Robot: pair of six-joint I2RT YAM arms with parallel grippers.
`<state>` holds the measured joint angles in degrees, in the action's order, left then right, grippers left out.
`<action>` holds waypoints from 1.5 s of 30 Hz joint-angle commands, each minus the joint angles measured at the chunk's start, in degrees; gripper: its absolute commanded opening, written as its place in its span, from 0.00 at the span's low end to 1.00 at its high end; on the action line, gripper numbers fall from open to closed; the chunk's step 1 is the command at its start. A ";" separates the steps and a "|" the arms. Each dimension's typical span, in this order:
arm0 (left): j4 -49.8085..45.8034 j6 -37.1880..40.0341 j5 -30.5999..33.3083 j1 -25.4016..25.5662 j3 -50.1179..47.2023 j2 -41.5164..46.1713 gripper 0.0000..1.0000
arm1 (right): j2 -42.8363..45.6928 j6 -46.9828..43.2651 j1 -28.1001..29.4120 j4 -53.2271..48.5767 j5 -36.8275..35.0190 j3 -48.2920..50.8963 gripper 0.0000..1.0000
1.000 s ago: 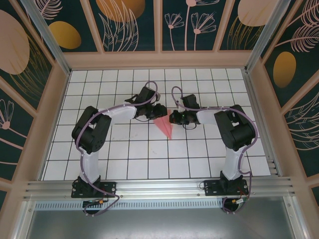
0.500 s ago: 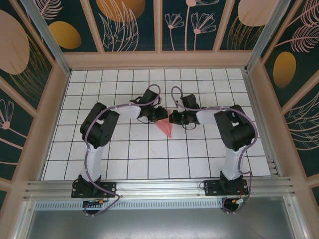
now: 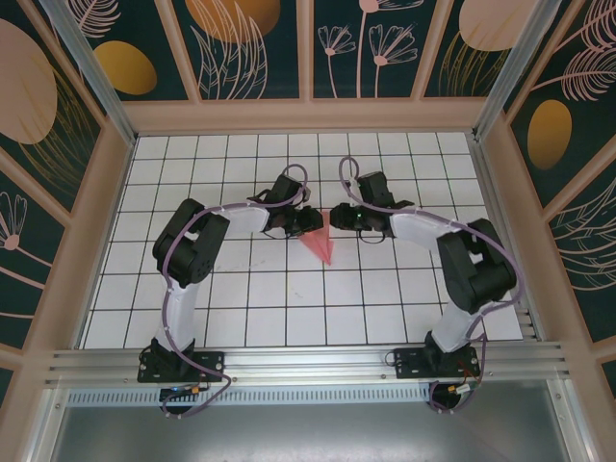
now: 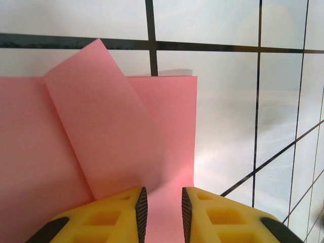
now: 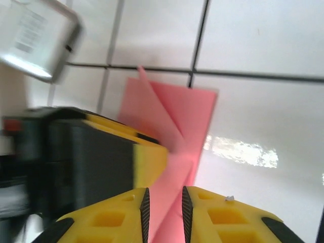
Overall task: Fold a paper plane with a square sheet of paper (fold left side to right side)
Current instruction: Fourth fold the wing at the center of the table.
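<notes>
We see the right arm swung outward and the right claw (image 3: pixel 339 219) now slightly open. The left claw (image 3: pixel 307 223) is slightly open too. Both sit at the far edge of the paper (image 3: pixel 321 243), mid-worktop (image 3: pixel 289 298).

White black-gridded table (image 3: pixel 241 289) w/ folded pink paper (image 3: pixel 320 243) flat near centre, tip twd near edge

We see our left gripper (image 4: pixel 162 215) at the bottom. Its two yellow fingers (image 4: pixel 225 217) stand close together, with a small gap between them. Pink shows in that gap. The sheet of paper (image 4: pixel 30 152) lies on the white table (image 4: pixel 228 121) with black lines. One folded flap (image 4: pixel 109 131) lies slanted on top of it, and its corner pokes past the top edge.
</notes>
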<state>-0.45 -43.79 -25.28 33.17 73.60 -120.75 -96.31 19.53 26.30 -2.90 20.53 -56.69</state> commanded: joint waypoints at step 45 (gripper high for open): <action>-3.73 0.80 3.85 0.01 -1.80 -2.55 0.29 | -5.81 6.57 9.99 0.38 5.69 10.95 0.21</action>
<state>-0.01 -43.77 -25.06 33.17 73.28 -120.57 -101.10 25.87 35.48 1.17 26.59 -47.79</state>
